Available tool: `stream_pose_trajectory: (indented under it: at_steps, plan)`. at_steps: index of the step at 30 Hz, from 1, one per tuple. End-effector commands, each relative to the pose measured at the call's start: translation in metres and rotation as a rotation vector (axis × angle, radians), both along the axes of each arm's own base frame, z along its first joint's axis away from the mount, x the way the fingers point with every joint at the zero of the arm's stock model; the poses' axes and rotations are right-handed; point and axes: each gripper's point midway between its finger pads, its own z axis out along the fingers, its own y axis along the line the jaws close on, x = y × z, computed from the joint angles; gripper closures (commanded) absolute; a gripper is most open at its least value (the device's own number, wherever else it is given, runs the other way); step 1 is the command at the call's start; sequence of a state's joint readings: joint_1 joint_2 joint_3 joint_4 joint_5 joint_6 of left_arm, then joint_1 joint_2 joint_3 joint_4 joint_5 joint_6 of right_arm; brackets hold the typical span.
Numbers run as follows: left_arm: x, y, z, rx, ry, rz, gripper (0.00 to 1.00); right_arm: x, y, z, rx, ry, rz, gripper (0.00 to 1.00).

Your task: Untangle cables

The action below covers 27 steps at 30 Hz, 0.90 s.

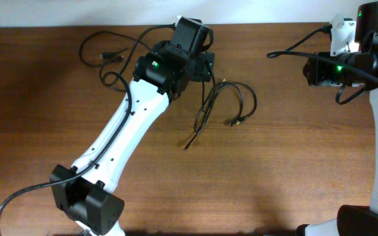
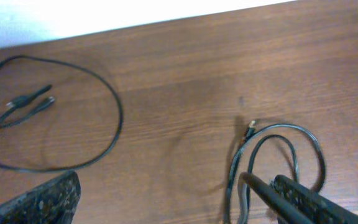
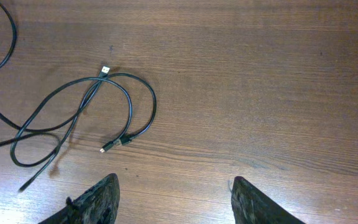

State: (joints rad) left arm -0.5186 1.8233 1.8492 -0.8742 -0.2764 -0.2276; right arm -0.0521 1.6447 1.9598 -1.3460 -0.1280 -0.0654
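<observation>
One thin black cable (image 1: 96,40) lies as a loose loop at the table's far left, and in the left wrist view (image 2: 115,118) its two plugs lie inside the loop. The other cables (image 1: 223,98) lie crossed in a tangle at the table's middle. They also show in the left wrist view (image 2: 272,140) and the right wrist view (image 3: 86,106). My left gripper (image 1: 205,65) (image 2: 173,208) is open high above the far end of the tangle, with a strand beside its right finger. My right gripper (image 1: 309,69) (image 3: 173,199) is open and empty, to the right of the tangle.
The wooden table (image 1: 274,170) ends at a white back edge (image 2: 104,15). The left arm's white link (image 1: 123,131) crosses the table's left half. A thick robot cable (image 1: 294,46) hangs by the right arm.
</observation>
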Motion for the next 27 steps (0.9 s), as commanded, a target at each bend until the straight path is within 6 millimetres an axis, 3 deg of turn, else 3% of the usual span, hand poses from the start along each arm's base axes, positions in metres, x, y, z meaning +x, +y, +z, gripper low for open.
stream_pose_trajectory:
  at_steps: [1,3,4,6,9,11,13,15,18,21,23,26,27]
  plan:
    - [0.0,-0.007,0.011,-0.025,-0.02,-0.027,0.01,0.0,0.001,0.005,-0.013,-0.013,0.01,0.43]
    - [-0.005,-0.011,0.006,-0.041,0.011,-0.051,0.01,0.0,0.001,0.004,-0.013,-0.011,0.01,0.43]
    - [-0.011,-0.017,-0.006,-0.055,0.066,-0.083,0.01,0.0,0.001,0.003,-0.013,-0.01,0.01,0.42]
    - [-0.028,-0.035,-0.052,-0.072,0.217,-0.153,0.01,0.0,0.001,0.003,-0.013,-0.01,0.01,0.42]
    - [-0.045,-0.057,-0.136,-0.012,0.367,-0.181,0.01,0.0,0.001,0.003,-0.013,-0.008,0.01,0.43]
    - [-0.058,-0.074,-0.174,0.012,0.446,-0.22,0.01,0.0,0.001,0.003,-0.013,-0.008,0.01,0.43]
    - [-0.071,-0.076,-0.194,0.059,0.515,-0.252,0.01,-0.001,0.001,0.003,-0.013,-0.006,0.01,0.42]
    - [-0.076,-0.072,-0.194,0.086,0.537,-0.273,0.01,-0.001,0.001,0.003,-0.013,-0.006,0.01,0.42]
    - [-0.075,-0.061,-0.175,0.109,0.562,-0.252,0.01,-0.001,0.001,0.003,-0.012,-0.005,0.01,0.42]
    - [-0.064,-0.064,-0.132,0.08,0.51,-0.252,0.01,-0.001,0.001,0.003,-0.013,-0.005,0.01,0.43]
    - [-0.053,-0.072,-0.092,0.046,0.428,-0.276,0.01,-0.001,0.001,0.003,-0.013,-0.005,0.01,0.43]
    - [-0.046,-0.077,-0.052,0.019,0.357,-0.294,0.01,-0.001,0.001,0.003,-0.012,-0.005,0.01,0.43]
    - [-0.046,-0.077,-0.048,0.016,0.352,-0.295,0.01,-0.001,0.001,0.002,-0.012,-0.004,0.011,0.42]
